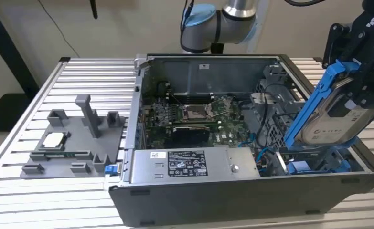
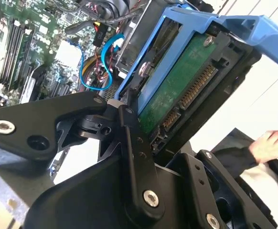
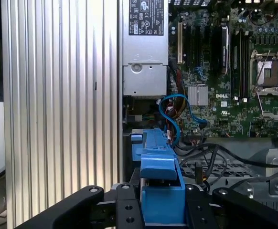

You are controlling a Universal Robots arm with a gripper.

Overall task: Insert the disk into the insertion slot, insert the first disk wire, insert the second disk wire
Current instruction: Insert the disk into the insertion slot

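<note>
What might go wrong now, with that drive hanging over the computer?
The disk, tilted in the gripper, might catch on the metal edge of the slot rather than slide in. The looped blue cables near the slot could get pinched. A person's hand seems close to the arm.

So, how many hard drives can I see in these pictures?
1. The blue-framed disk is held tilted by the fingers over the insertion slot, at the exterior view's right. Others may be hidden inside the case.
</note>
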